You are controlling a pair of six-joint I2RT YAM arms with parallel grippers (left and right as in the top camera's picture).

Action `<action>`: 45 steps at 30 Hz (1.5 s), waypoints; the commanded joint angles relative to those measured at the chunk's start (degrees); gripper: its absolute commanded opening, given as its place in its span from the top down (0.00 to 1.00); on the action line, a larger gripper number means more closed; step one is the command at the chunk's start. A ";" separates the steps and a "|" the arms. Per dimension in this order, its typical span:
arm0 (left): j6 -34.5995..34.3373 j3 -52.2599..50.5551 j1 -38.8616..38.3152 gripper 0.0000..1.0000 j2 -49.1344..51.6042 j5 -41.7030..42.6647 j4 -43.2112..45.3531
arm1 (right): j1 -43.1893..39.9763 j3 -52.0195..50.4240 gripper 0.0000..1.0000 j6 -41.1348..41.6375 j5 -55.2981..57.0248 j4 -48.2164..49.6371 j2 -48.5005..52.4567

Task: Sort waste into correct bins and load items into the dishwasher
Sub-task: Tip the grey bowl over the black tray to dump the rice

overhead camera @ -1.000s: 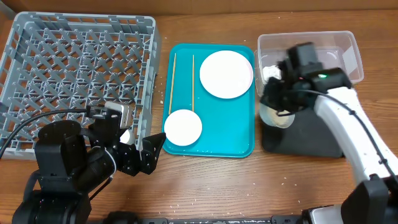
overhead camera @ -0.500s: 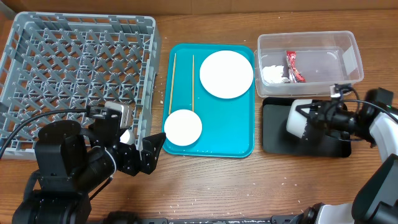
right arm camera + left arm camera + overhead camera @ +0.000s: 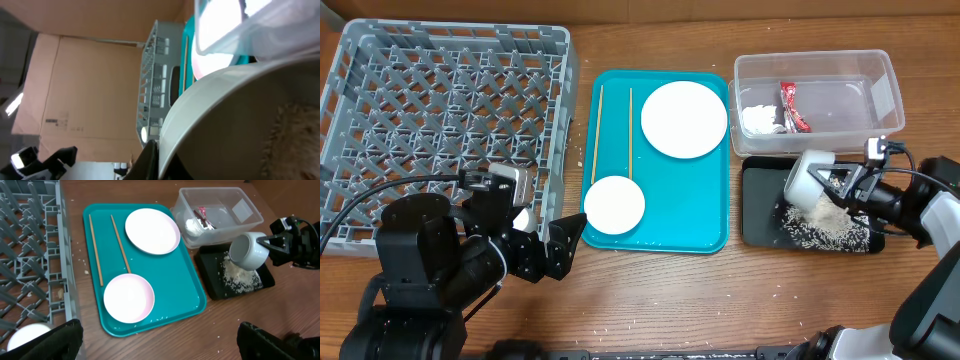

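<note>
At the desk's right edge, right gripper (image 3: pixel 848 185): clenched on the rim of the pale grey-green bowl (image 3: pixel 808 178), holding it tipped on its side above the black tray (image 3: pixel 758 205), mouth facing down and toward the right edge.
Rice (image 3: pixel 825 222): a loose heap on the black tray, right under the bowl's mouth and reaching up to it; scattered grains spread toward the tray's near side.
Black tray: flat on the desk near the right edge, just in front of the clear tub (image 3: pixel 886 95).
Clear tub: at the far right corner, holding the red wrapper (image 3: pixel 792 106) and, beside it on the left, the white paper scrap (image 3: pixel 760 120).
Teal tray (image 3: pixel 690 215): mid-desk, between the dish rack (image 3: pixel 440 110) and the two bins.
Plate (image 3: pixel 684 119): on the far right part of the teal tray.
White bowl (image 3: pixel 614 204): on the near left part of the teal tray, apart from the plate.
Chopsticks (image 3: pixel 597 132): two, lying side by side but apart along the teal tray's left side, running from far to near; the near end of the right one meets the white bowl.
Dish rack: fills the far left corner; no dishes among its pegs in the overhead view.
Left gripper (image 3: pixel 552 250): at the near left edge, just in front of the rack's near right corner, jaws released and spread wide, holding nothing.
</note>
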 commanded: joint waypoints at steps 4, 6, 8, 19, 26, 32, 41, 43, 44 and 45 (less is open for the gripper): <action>1.09 0.31 0.31 0.00 -0.07 -0.15 0.09 | 0.02 -0.09 0.96 0.15 -5.60 1.16 0.37; 1.09 0.31 0.31 0.00 -0.07 -0.15 0.07 | -0.22 -0.09 0.96 3.65 -8.00 1.27 0.44; 1.09 0.31 0.31 0.00 -0.07 -0.15 0.07 | -0.17 -0.09 0.96 0.59 -2.80 2.29 0.31; 1.09 0.31 0.31 0.00 -0.07 -0.15 0.09 | 2.82 -0.09 0.96 4.37 -9.70 2.95 0.42; 1.09 0.31 0.31 0.00 -0.07 -0.15 0.07 | 5.70 0.79 0.96 1.92 -5.81 2.27 -0.70; 1.09 0.31 0.31 0.00 -0.07 -0.15 0.09 | 7.58 1.90 0.96 11.67 6.58 0.85 -2.47; 1.09 0.31 0.31 0.00 -0.07 -0.15 0.09 | 28.76 10.49 0.96 14.86 36.39 -3.72 -14.10; 1.09 0.31 0.31 0.00 -0.07 -0.15 0.09 | 37.18 11.56 0.96 17.79 49.05 -2.91 -15.17; 1.09 0.31 0.31 0.00 -0.07 -0.15 0.09 | 40.22 11.54 0.96 19.04 53.24 -2.25 -15.21; 1.09 0.31 0.31 0.00 -0.07 -0.15 0.09 | 44.98 11.52 0.96 20.79 59.47 -1.40 -15.02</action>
